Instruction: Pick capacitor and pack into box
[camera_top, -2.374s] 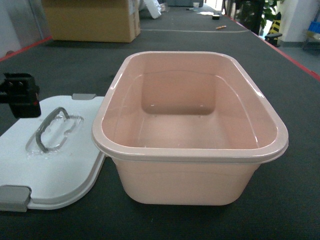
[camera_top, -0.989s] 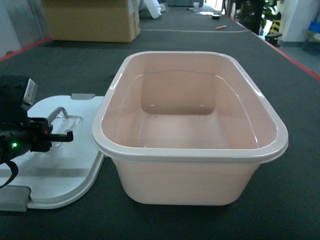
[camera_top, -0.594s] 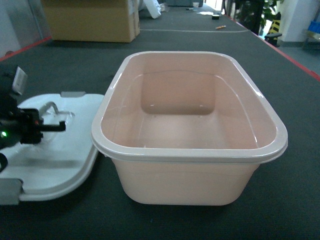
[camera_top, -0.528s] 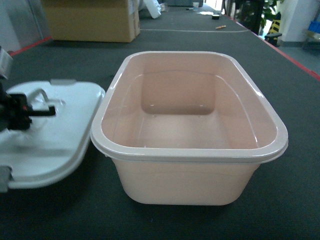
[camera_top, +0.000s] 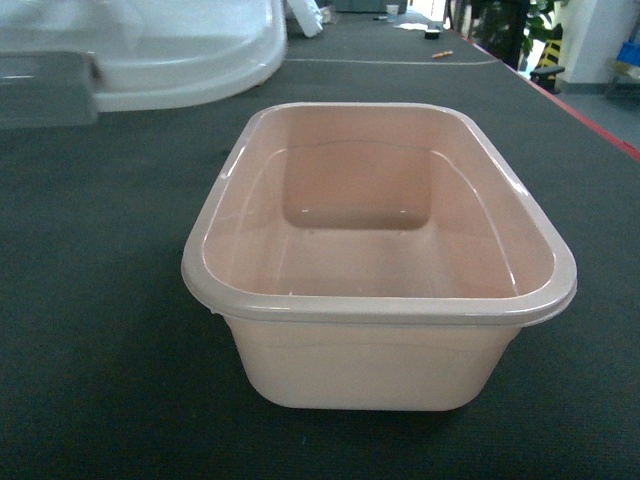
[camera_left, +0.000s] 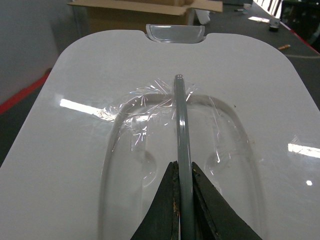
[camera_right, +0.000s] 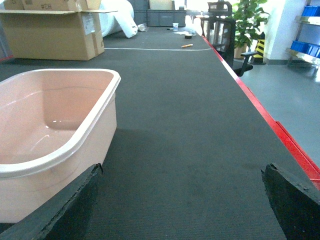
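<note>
The pale pink box stands open and empty in the middle of the dark mat. Its light grey lid hangs in the air at the top left of the head view, blurred, with a grey latch toward me. In the left wrist view my left gripper is shut on the lid's grey handle, the lid's top facing the camera. My right gripper is open over bare mat, to the right of the box. The capacitor is out of view.
A brown cardboard carton stands far back on the mat. A red stripe marks the mat's right edge, with grey floor beyond. A black chair and a plant stand past the far right corner.
The lid has left the mat beside the box and risen up and away to the top left of the head view, carried by my left gripper. The box has not moved.
</note>
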